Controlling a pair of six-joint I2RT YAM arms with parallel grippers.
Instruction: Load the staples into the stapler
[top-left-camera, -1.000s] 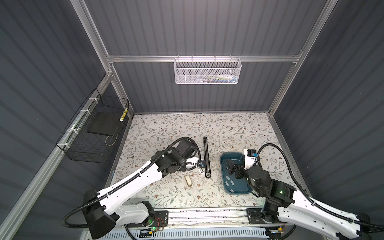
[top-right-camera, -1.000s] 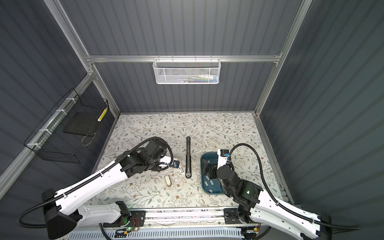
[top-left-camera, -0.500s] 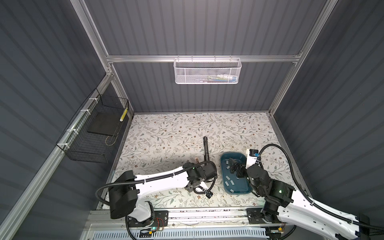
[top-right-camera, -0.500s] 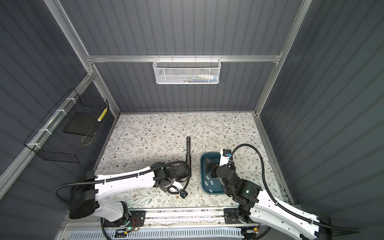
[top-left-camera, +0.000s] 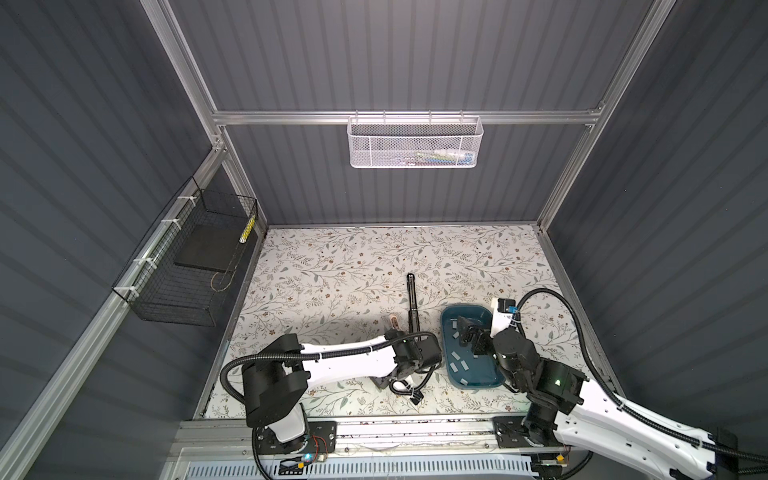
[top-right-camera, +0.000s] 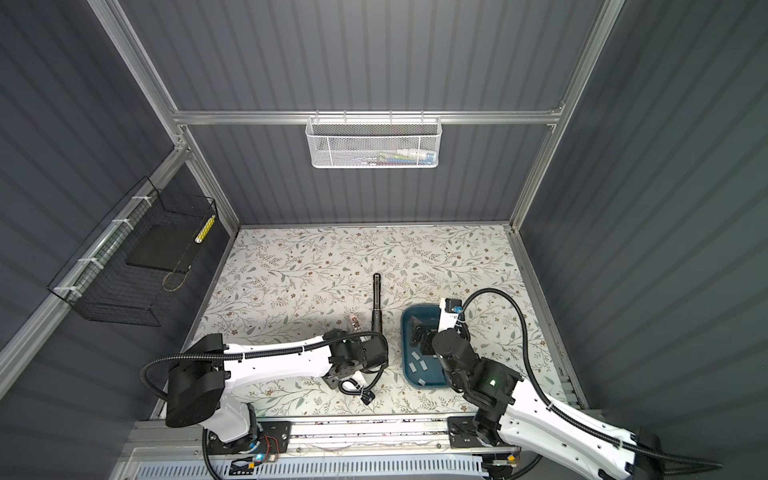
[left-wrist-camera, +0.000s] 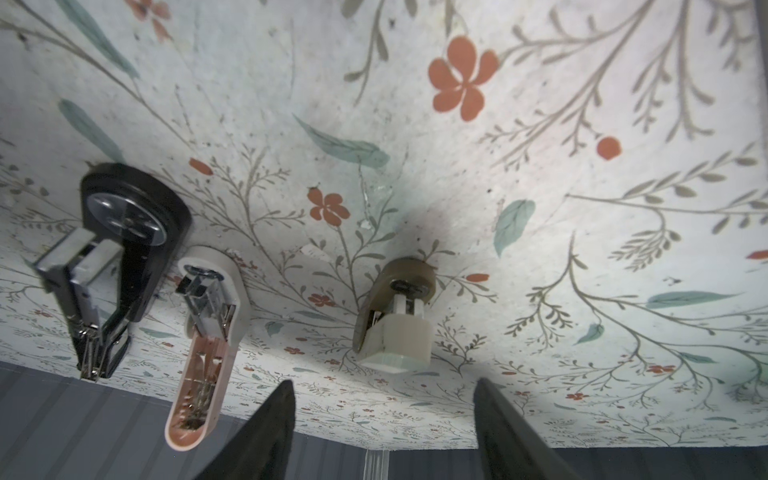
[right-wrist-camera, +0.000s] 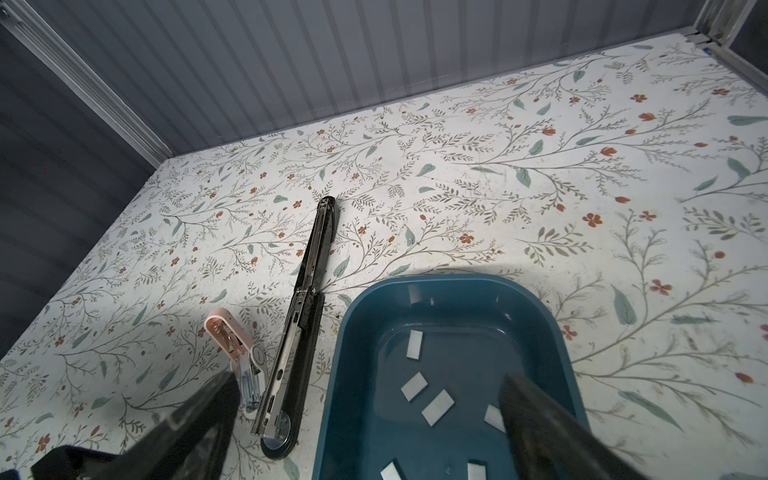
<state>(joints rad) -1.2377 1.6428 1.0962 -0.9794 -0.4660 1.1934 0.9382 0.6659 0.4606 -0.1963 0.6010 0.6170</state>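
Several pale grey staples (right-wrist-camera: 437, 407) lie in the blue tray (right-wrist-camera: 345, 332) at the front right in both top views (top-left-camera: 448, 332). A long black stapler (right-wrist-camera: 309, 286) lies opened flat left of the tray. Beside it a small pink stapler (right-wrist-camera: 232, 338) is also opened, and a beige stapler (left-wrist-camera: 395, 316) stands further left. My left gripper (left-wrist-camera: 384, 419) is open and low at the table's front, its fingers apart just short of the beige stapler. Open wide over the tray hangs my right gripper (right-wrist-camera: 368, 409), nothing between its fingers.
In both top views my left forearm (top-left-camera: 349, 361) stretches across the front of the table and hides the beige stapler. A black wire basket (top-left-camera: 191, 266) hangs on the left wall, and a white mesh basket (top-left-camera: 415, 143) on the back wall.
The left arm has swung from beside the staplers to the table's front and dropped low, facing them, with its jaws somewhat narrower. The right gripper has stayed over the tray.
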